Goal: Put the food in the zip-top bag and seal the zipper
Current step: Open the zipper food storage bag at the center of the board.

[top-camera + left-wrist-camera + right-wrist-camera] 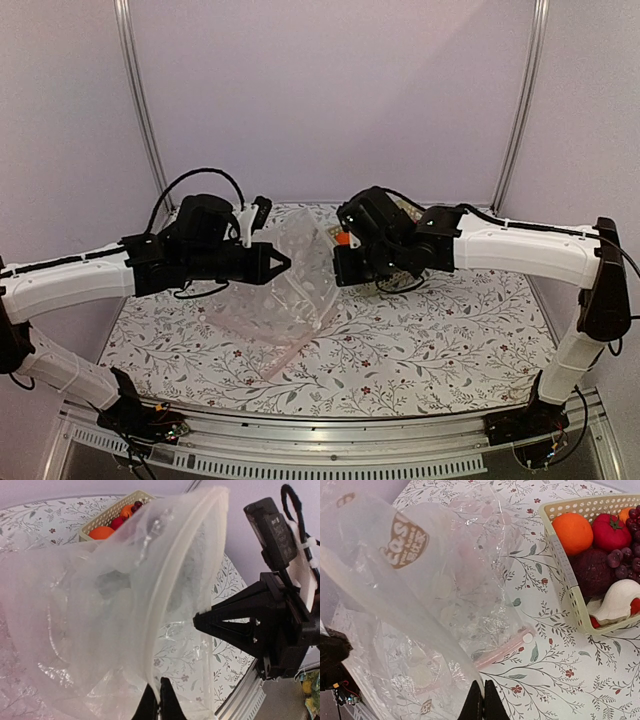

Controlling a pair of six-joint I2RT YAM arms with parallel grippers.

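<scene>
The step in hand appears to be readying the bag: no food has gone in yet, and both arms hold the large clear polka-dotted plastic zip-top bag up between them over the middle of the floral-patterned table, its lower part trailing down toward the near edge.

The left gripper has its fingers closed together on the bag's rim, pinching the narrow whitish-pink zipper where it reaches the bottom of the left wrist view. The right gripper is likewise closed, with clear film caught at its tips. Seen from the left wrist, its black tip meets the opposite side of the rim, so the mouth is pinched from both sides.

The bunch of dark purple toy grapes and the round red fruit lie in the pale perforated plastic basket toward the table's far right, beside a round orange fruit, well apart from both sets of fingers.

Next, the mouth probably needs to be spread and steadied by one arm. The other would then have to let go and reach to the basket for the grapes or the red fruit.
</scene>
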